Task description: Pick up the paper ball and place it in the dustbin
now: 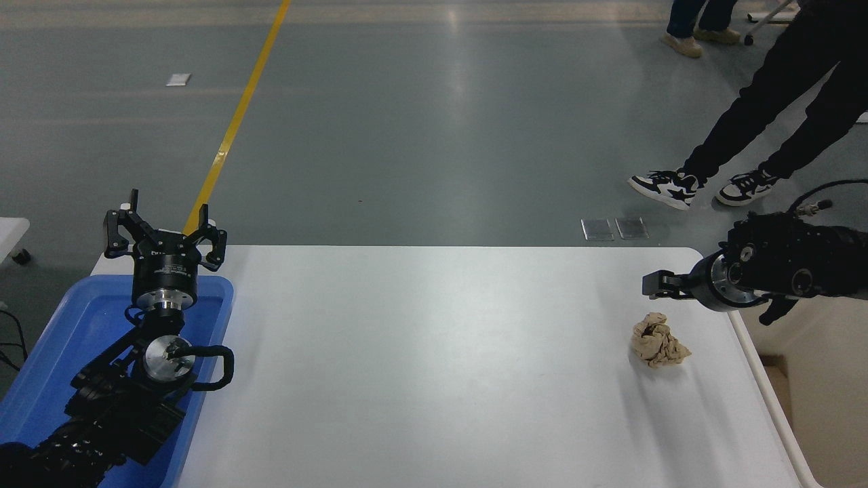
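Tan-brown and deeply creased, the paper ball (658, 344) sits on the white counter (434, 366) near its right edge, roughly midway between the near and far sides, with nothing touching it. A faint shadow lies on the counter just to its near side.

Above and slightly to the right of it in the view is the right hand (652, 284), coming in sideways from the right edge and pointing left, clear of the paper ball. Only a narrow black tip shows ahead of the shiny round wrist, and from this angle I cannot tell whether its fingers are spread or pressed together. The right arm behind it crosses over the dustbin (824, 379), whose cream-white wall and rim stand just off the counter's right edge.

Far across the counter, at the lower left, the left arm is parked over the blue tray (47, 352). The left hand (165, 230) points away from the camera with its fingers spread, holding nothing.

Beyond the counter lies grey floor with a yellow line (237, 115) running up it. At the top right, a person's legs (773, 88) in dark trousers and black-and-white sneakers stand on the floor, and another pair of feet shows farther back.
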Robot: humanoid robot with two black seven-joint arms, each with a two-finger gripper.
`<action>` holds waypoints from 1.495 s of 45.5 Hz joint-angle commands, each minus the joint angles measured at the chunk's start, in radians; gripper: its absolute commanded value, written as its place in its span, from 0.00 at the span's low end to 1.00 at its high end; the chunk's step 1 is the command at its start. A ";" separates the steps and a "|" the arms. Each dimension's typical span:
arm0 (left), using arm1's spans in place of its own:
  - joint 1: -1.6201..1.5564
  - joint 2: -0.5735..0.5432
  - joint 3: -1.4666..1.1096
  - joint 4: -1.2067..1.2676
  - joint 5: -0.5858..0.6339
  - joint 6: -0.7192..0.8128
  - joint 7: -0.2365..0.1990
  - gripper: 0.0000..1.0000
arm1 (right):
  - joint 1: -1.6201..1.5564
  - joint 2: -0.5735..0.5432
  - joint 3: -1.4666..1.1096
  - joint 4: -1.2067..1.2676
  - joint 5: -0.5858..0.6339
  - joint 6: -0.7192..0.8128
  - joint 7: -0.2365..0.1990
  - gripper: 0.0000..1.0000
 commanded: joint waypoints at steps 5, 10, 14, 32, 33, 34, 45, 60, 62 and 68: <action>0.000 0.000 0.000 0.000 -0.001 0.000 0.000 0.99 | -0.144 0.095 0.021 -0.108 0.002 -0.061 0.001 1.00; 0.000 0.000 0.000 0.000 0.000 0.000 0.000 0.99 | -0.155 0.099 0.043 -0.110 0.008 -0.062 0.000 1.00; 0.000 0.000 0.000 0.000 -0.001 0.000 0.000 0.99 | -0.172 0.101 0.063 -0.120 0.006 -0.065 0.000 1.00; 0.000 0.000 0.000 0.000 0.000 0.000 0.000 0.99 | -0.249 0.136 0.058 -0.200 0.000 -0.085 -0.002 0.90; 0.000 0.000 0.000 0.000 0.000 0.000 0.000 0.99 | -0.252 0.136 0.058 -0.200 0.002 -0.088 -0.002 0.87; 0.000 0.000 0.000 0.000 0.000 0.000 0.000 0.99 | -0.255 0.138 0.058 -0.202 0.002 -0.093 -0.002 0.87; 0.000 0.000 0.000 0.000 0.000 0.000 0.000 0.99 | -0.253 0.148 0.061 -0.225 0.015 -0.127 -0.002 0.17; 0.000 0.000 0.000 0.000 0.000 0.000 0.002 0.99 | -0.006 0.018 -0.002 -0.003 0.017 -0.052 0.000 0.00; 0.000 0.000 0.000 0.000 0.000 0.000 0.002 0.99 | 0.047 -0.010 -0.021 0.048 0.017 -0.041 0.000 0.00; 0.000 0.000 0.000 0.000 0.000 0.000 0.003 0.99 | 0.251 -0.095 -0.121 0.220 0.020 0.001 0.001 0.00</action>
